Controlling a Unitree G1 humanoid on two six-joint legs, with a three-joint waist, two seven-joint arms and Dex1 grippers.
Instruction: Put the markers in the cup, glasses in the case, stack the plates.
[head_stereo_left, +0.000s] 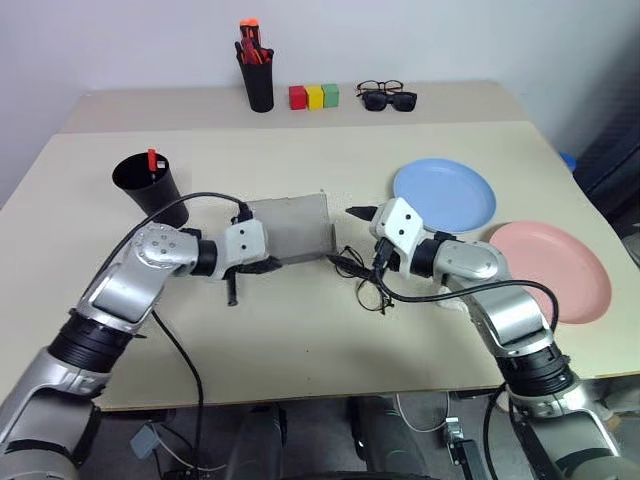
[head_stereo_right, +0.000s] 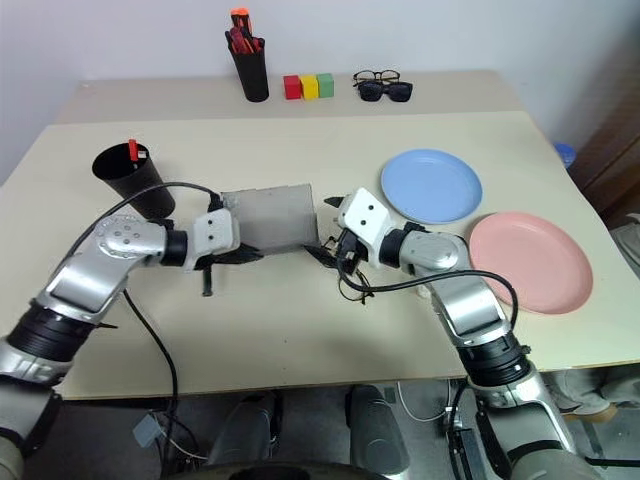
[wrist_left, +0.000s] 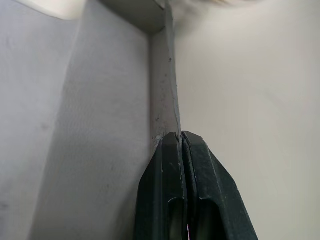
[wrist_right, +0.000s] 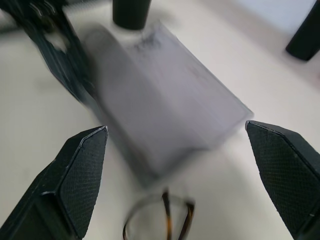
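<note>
Grey and boxy, the case (head_stereo_left: 290, 228) sits mid-desk with the left hand (wrist_left: 181, 142) pinched shut on the thin edge of its flap, and that thin bite looks like the weak spot: if the fingers slip, I'd expect the flap to drop or the whole case to skid toward the wire-frame glasses (head_stereo_left: 370, 285) lying just beside its right end. The right hand (wrist_right: 175, 150) hangs over those glasses with its fingers spread wide and nothing in them; coming down carelessly could bend a temple or push the frame under the case, and its own black cable trails right across them. One red marker (head_stereo_left: 152, 160) already stands in the black cup (head_stereo_left: 150, 188), near the left arm's elbow, which could knock it over on a swing. Blue plate (head_stereo_left: 444, 194) and pink plate (head_stereo_left: 552, 268) lie side by side, unstacked, close to the right forearm. Far back stand a pen holder (head_stereo_left: 257, 78), three coloured blocks (head_stereo_left: 314, 96), sunglasses (head_stereo_left: 390, 100) and thicker spectacles (head_stereo_left: 380, 87), all well clear.
</note>
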